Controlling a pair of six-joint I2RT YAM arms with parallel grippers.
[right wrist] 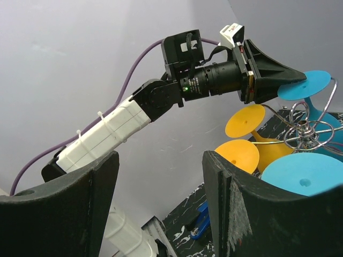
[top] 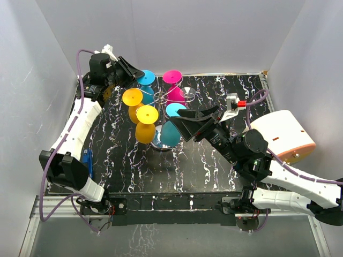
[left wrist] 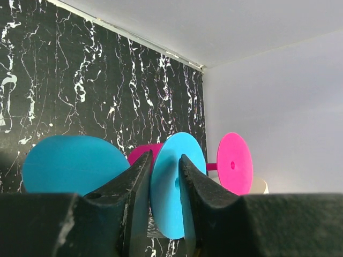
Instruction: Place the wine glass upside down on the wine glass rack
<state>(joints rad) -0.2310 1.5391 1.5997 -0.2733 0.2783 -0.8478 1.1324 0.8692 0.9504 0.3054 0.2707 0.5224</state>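
At the upper left of the top view, the left hand stands narrow around the foot of the blue wine glass, which seems to hang upside down on the wine glass rack. Whether the hand presses the foot, I cannot tell. I think it should widen fully, then draw straight back, while the right hand waits wide and empty.
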